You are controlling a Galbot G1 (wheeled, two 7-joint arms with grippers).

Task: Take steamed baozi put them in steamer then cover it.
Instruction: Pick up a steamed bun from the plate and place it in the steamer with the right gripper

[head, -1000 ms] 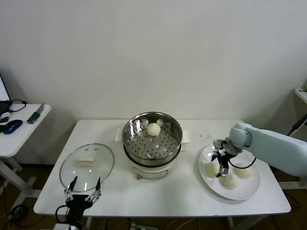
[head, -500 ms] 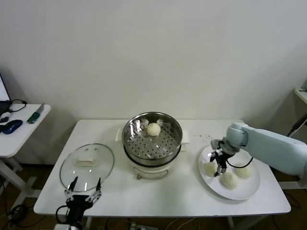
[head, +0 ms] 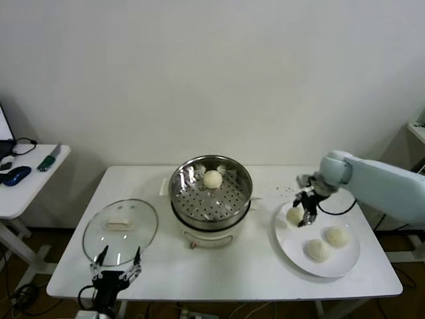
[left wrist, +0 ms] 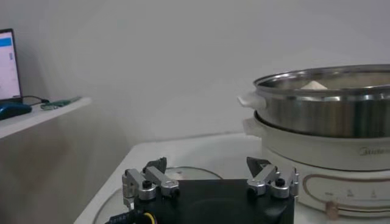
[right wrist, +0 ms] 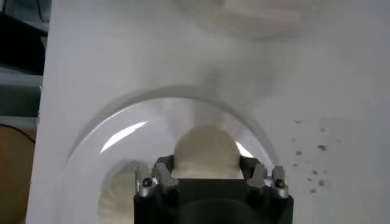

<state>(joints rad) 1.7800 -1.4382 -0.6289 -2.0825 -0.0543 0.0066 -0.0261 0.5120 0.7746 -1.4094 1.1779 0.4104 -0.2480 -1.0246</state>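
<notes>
Firstly, in the head view the right gripper (head: pixel 300 217) is clenched on one baozi (head: pixel 294 215) above the inner edge of the white plate (head: pixel 289 244), where two more buns (head: pixel 317 250) lie. Another bun (head: pixel 212 179) sits in the steamer (head: pixel 211 188); these round buns have no long axis. The cover (head: pixel 120 231) lies flat on the table (head: pixel 252 269), handle up, left of the steamer. In the left wrist view, the left gripper (left wrist: pixel 210 176) waits released over the cover; the grey writing on the pot base (left wrist: pixel 329 166) cannot be read. In the right wrist view, the fingers (right wrist: pixel 163 175) squeeze the bun from both sides.
</notes>
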